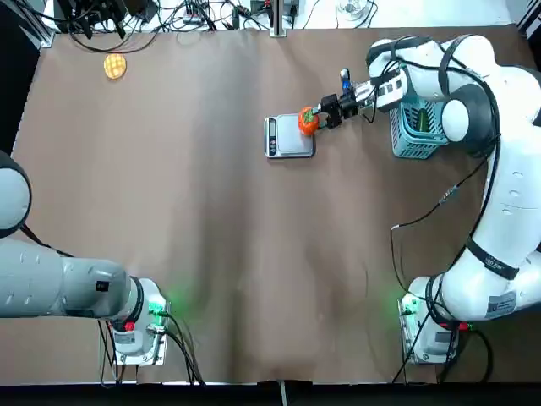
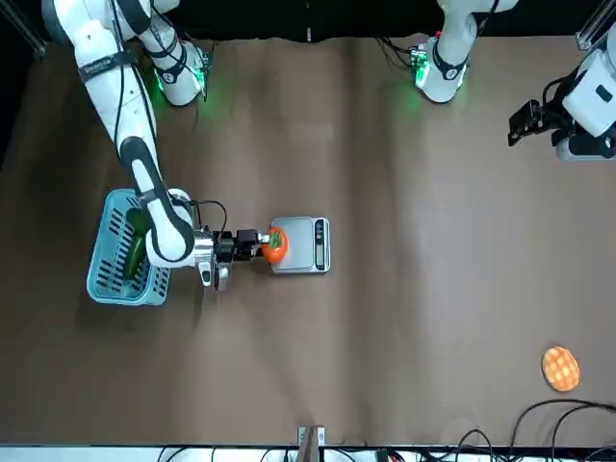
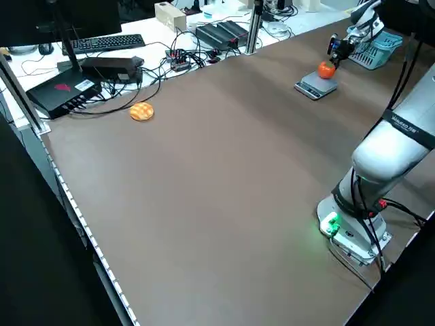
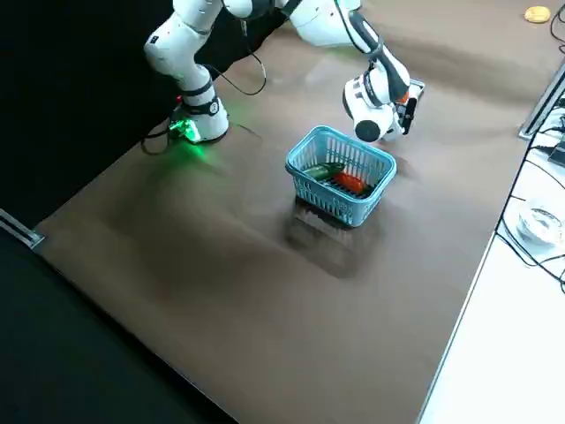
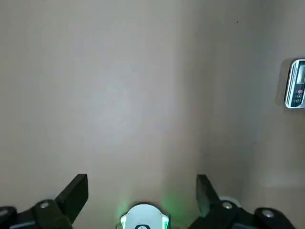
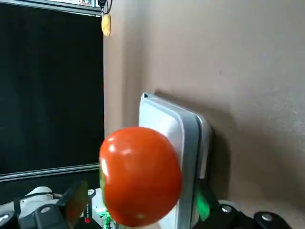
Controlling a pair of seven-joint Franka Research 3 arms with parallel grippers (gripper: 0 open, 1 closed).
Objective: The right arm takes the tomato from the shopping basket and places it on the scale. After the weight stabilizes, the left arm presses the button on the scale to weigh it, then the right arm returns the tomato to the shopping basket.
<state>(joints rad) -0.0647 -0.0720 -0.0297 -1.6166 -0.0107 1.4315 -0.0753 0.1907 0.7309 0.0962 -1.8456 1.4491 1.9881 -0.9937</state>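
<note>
The tomato [image 1: 308, 122] is orange-red and rests on the edge of the silver scale [image 1: 287, 139] that faces the light-blue shopping basket [image 1: 417, 134]. My right gripper [image 1: 321, 116] reaches in level from the basket side. In the right wrist view its fingers [image 6: 76, 198] stand apart on either side of the tomato [image 6: 140, 175], with a gap showing at each side. The scale's display strip [image 5: 298, 85] shows in the left wrist view. My left gripper [image 2: 525, 120] hangs open, parked far from the scale.
A green vegetable [image 4: 320, 172] and a red item [image 4: 351, 183] lie in the basket. A round yellow waffle-like item [image 1: 115, 65] lies at the table's far left corner. Cables and electronics [image 3: 102, 68] line the table's far edge.
</note>
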